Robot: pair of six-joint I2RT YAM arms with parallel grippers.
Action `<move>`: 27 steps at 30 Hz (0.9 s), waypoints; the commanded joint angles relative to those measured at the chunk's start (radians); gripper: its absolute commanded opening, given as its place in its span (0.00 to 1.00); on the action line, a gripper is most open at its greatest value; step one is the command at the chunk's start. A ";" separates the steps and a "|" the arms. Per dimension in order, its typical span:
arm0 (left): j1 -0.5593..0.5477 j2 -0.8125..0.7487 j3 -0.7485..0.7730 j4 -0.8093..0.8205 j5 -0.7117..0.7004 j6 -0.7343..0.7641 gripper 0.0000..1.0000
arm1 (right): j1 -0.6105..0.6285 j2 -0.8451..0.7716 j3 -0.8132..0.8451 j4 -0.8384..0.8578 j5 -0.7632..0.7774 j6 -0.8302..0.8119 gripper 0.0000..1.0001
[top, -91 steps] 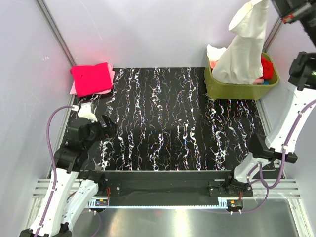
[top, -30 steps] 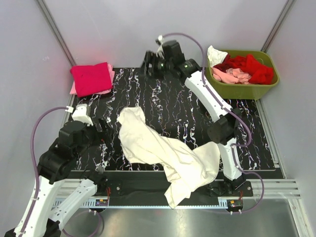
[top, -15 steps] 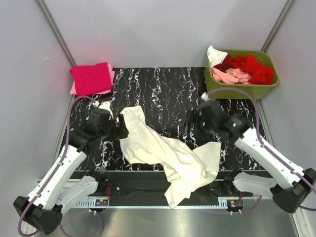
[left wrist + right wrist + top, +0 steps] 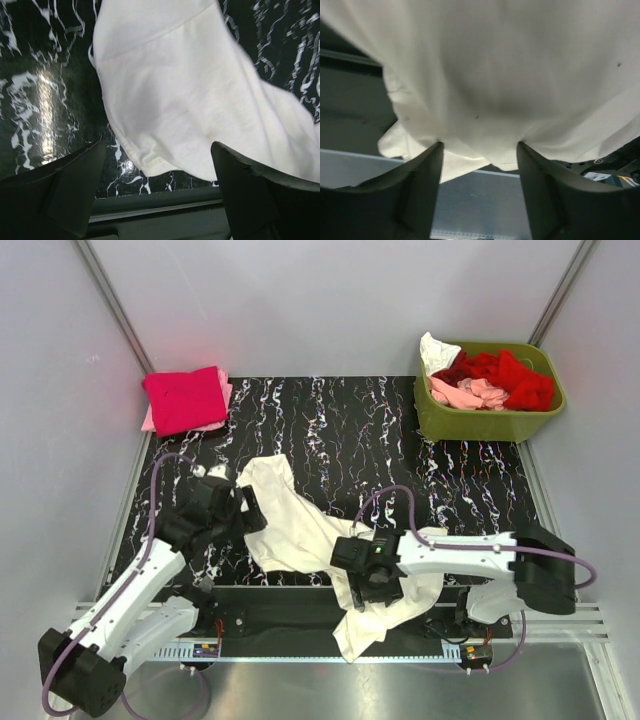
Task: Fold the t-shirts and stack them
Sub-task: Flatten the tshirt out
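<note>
A large cream-white t-shirt (image 4: 300,530) lies crumpled across the table's near half, its lower end hanging over the front edge. My left gripper (image 4: 245,508) stands open at the shirt's left side; in the left wrist view the hem (image 4: 145,162) lies between the spread fingers (image 4: 75,180). My right gripper (image 4: 372,585) is low over the shirt at the front edge, jaws apart, its fingertips (image 4: 436,150) touching the cloth (image 4: 510,75). A folded magenta-red t-shirt (image 4: 184,398) rests on a pale pink one (image 4: 150,423) at the back left.
An olive-green bin (image 4: 480,423) at the back right holds red (image 4: 505,372), pink (image 4: 470,392) and white (image 4: 435,348) t-shirts. The metal rail (image 4: 300,620) runs along the table's front edge, under the hanging cloth. Grey walls close in both sides.
The cream shirt, earlier held high over the bin, now lies on the table. My right arm has swung from high at the back right down onto the shirt at the front edge. The left gripper shifted slightly.
</note>
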 commanded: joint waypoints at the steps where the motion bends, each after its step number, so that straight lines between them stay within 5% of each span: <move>1: -0.002 -0.011 -0.072 0.099 0.055 -0.132 0.93 | 0.008 0.074 0.037 0.002 0.071 -0.015 0.62; 6: -0.002 0.032 -0.147 0.161 0.078 -0.165 0.93 | 0.007 0.128 0.072 -0.044 0.134 -0.059 0.12; 8: -0.004 0.063 -0.170 0.181 0.081 -0.168 0.92 | 0.007 0.107 0.109 -0.087 0.163 -0.068 0.00; 16: -0.025 0.144 -0.255 0.297 0.087 -0.216 0.75 | -0.021 -0.005 0.477 -0.318 0.311 -0.148 0.00; 19: -0.035 0.173 -0.282 0.342 0.093 -0.226 0.58 | -0.079 -0.036 0.554 -0.322 0.276 -0.203 0.00; 24: -0.041 0.218 -0.252 0.337 0.077 -0.174 0.00 | -0.202 -0.105 0.541 -0.286 0.193 -0.291 0.00; 27: -0.038 0.167 -0.120 0.161 -0.061 -0.115 0.00 | -0.300 -0.130 0.558 -0.311 0.188 -0.354 0.00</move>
